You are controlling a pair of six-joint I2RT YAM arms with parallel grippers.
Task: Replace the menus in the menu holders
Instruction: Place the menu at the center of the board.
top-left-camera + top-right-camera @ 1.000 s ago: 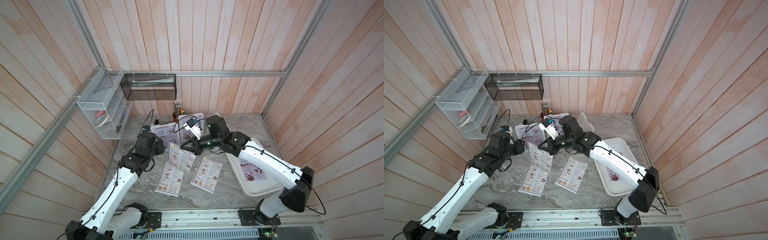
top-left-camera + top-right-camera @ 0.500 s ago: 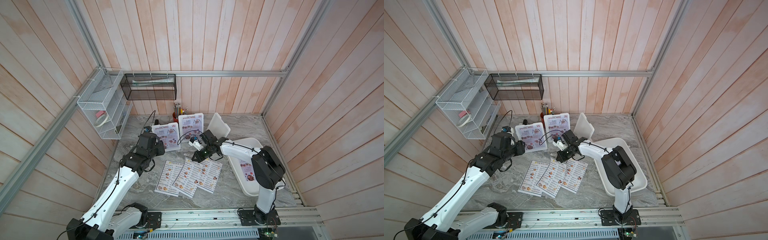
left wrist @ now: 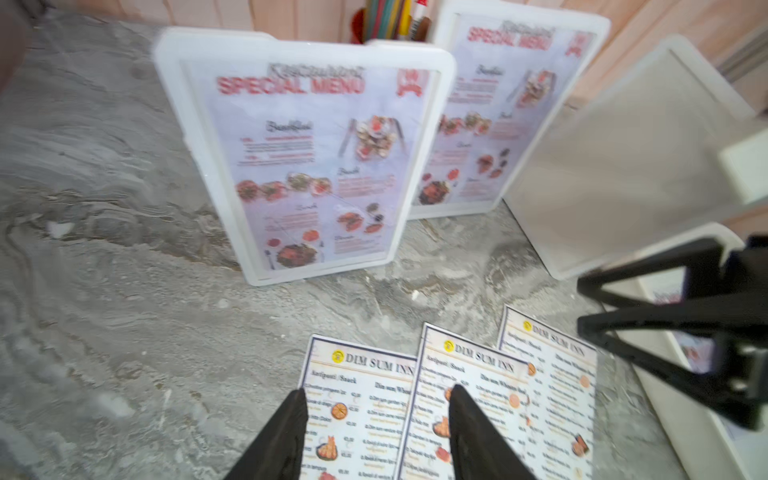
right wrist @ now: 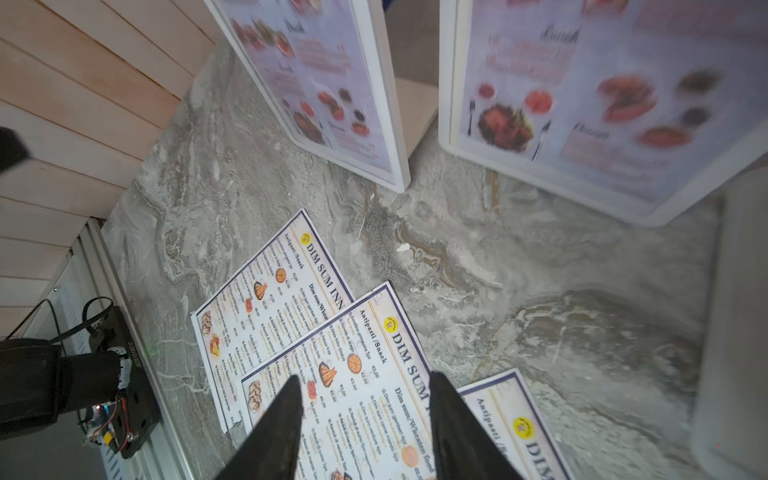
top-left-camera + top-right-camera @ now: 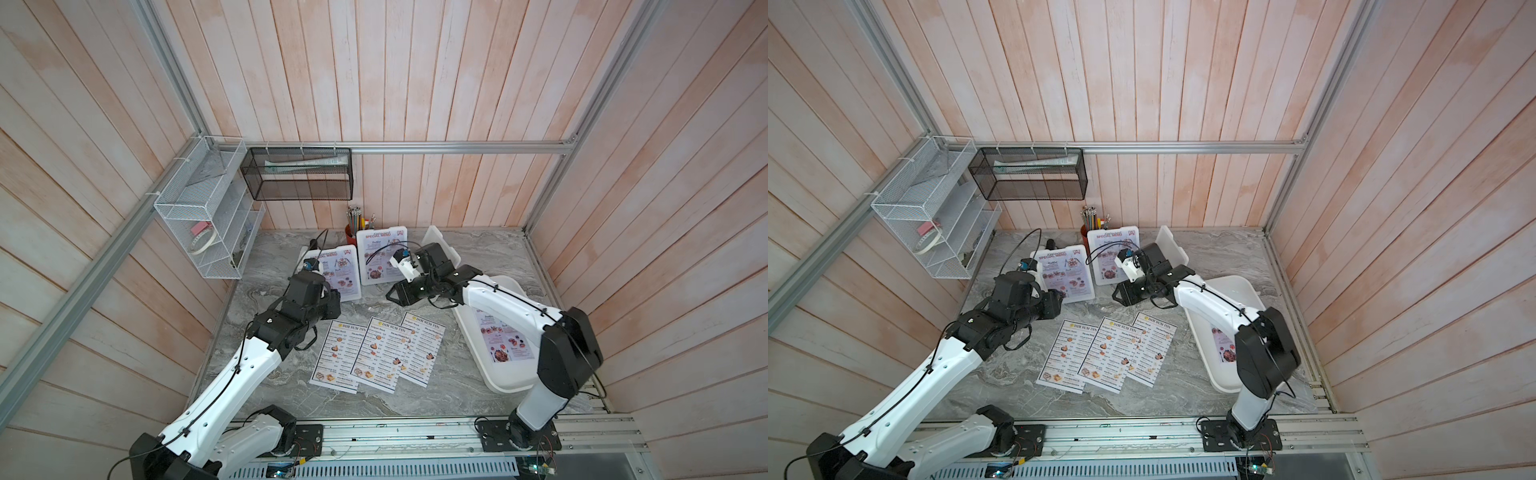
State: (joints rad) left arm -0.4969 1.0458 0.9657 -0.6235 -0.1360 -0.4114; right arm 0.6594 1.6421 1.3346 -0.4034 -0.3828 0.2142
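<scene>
**A:** Where do the sheets lie from the fingers?

**B:** Below both pairs. The three DIM SUM INN sheets (image 5: 380,357) lie flat on the tabletop (image 5: 270,332), fanned and overlapping. Their headings face the holders, and their long axes run from the holders back toward the arms' bases, slightly slanted. The middle sheet (image 4: 374,374) seems to lie on top.

**A:** And the holders?

**B:** The left holder (image 5: 336,274) and middle holder (image 5: 380,257) stand upright, each with a SPECIAL MENU sheet in it. The empty holder (image 3: 623,158) stands just beside the middle one, on the right arm's side. A third SPECIAL MENU sheet (image 5: 505,340) lies in the tray (image 5: 498,384).

**A:** Which arm is nearer?

**B:** For the empty holder, the right arm, I'd judge. The right fingers (image 4: 282,415) hang over the middle sheet's heading end. The left fingers (image 3: 286,428) hang over the left and middle sheets.

**A:** What are the fingers doing?

**B:** Both pairs are parted partway with nothing between them, and they appear clear of the paper.

**A:** Next move?

**B:** Probably to take the third SPECIAL MENU sheet from the tray for the empty holder. Flat paper gives little to pinch.
</scene>
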